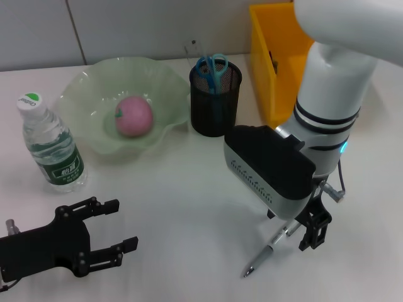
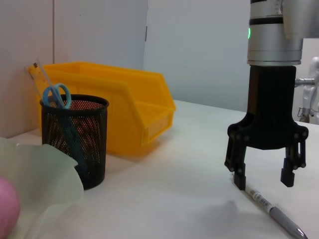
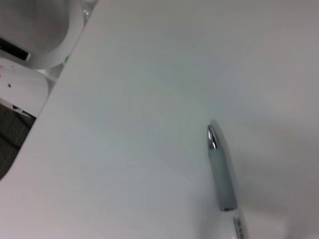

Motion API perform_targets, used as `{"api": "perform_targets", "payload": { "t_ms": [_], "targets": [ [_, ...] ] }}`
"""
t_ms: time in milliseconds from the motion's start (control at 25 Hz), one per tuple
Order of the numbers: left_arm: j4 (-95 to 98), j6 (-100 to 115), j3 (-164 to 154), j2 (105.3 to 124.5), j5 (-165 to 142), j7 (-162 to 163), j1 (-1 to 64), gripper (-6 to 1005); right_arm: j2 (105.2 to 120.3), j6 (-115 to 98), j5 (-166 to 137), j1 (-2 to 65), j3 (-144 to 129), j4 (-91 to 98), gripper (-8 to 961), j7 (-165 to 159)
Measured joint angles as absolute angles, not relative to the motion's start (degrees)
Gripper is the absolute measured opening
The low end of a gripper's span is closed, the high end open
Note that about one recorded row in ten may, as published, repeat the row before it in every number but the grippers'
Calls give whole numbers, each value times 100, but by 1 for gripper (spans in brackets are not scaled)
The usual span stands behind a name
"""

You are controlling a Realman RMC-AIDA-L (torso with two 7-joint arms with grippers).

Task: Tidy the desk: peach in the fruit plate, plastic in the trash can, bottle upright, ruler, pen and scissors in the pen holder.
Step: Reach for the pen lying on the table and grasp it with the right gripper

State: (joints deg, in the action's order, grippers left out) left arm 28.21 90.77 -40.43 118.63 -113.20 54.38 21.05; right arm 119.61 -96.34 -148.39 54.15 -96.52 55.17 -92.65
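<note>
- Your right gripper (image 1: pixel 301 236) stands low over the near right part of the white desk (image 1: pixel 189 207), fingers spread apart and pointing down, straddling the back end of the pen (image 1: pixel 264 255); from the left wrist view 1 fingertip (image 2: pixel 240 181) sits at the pen's end, though you cannot tell whether it touches.
- The pen lies flat on the desk, its long axis running diagonally, silver tip toward the robot and its left, white barrel rising back under the gripper.
- Your left gripper (image 1: pixel 119 228) is parked at the near left edge, fingers apart, holding nothing, pointing toward the right.
- The black mesh pen holder (image 1: pixel 215 100) stands upright behind the pen, well apart from it, with blue-handled scissors (image 1: pixel 211 68) inside, handles up, and a ruler (image 2: pixel 39 74) leaning in it.
- The pale green fruit plate (image 1: pixel 94 94) just beside the holder contains 1 pink peach (image 1: pixel 133 116).
- The water bottle (image 1: pixel 51 146) stands upright on the left, white cap on.
- The yellow bin (image 1: pixel 272 69) sits at the far right, behind the right arm.
</note>
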Motion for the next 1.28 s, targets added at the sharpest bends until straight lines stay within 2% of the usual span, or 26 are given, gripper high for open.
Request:
{"api": "perform_targets", "payload": {
  "t_ms": [840,1280],
  "targets": [
    [2751,9000,-4043,11864,-11190,5505,2109,756,11961,-9440,-14739,5427,-10173,5566,733,-9097],
    [2750,8965,-4043,11865,-11175,5559,2112,751,11962,-9274,-14628,5440,-10386,5435,500,-9096]
  ]
}}
